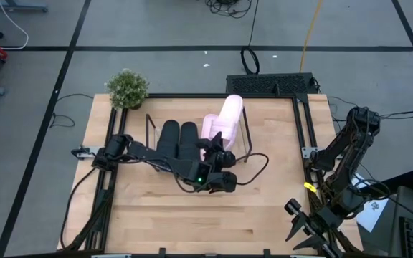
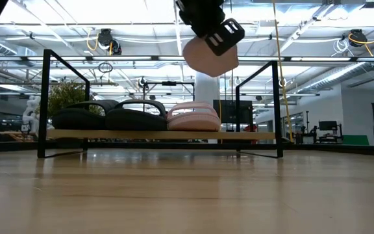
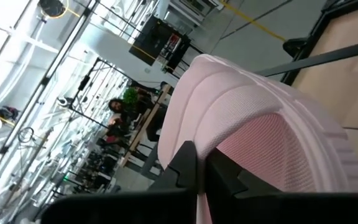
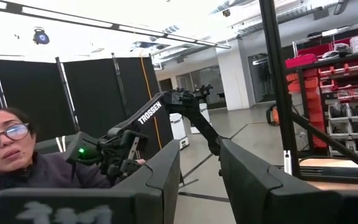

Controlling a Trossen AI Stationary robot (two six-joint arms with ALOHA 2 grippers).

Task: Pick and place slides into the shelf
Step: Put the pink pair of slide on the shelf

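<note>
Pale pink, soft-looking foam with a ribbed sole edge and a mesh-textured strap lining makes up the fourth slide sandal (image 1: 228, 115), which the left pincer (image 1: 214, 148) holds clenched on its strap, lifted clear of the rack; in the low view it hangs well above the shelf's base. From above, its long axis runs from the pincer toward the far edge of the worktop (image 1: 264, 208), heel leading and leaning slightly toward the right edge, over the shelf's open right end. The low rectangular shelf of thin black wire with a light wooden base (image 1: 247, 132) stands near the far edge of the pale wood-plank worktop. On it lie two matte black slides with wide rounded straps (image 1: 178, 137) side by side at the left, and just beside them one pale pink slide (image 2: 192, 116), all three flat with long axes crossing the shelf front to back. The right pincer (image 1: 310, 236) waits at the near right corner of the worktop, its flat dark fingers parted and grasping nothing.
</note>
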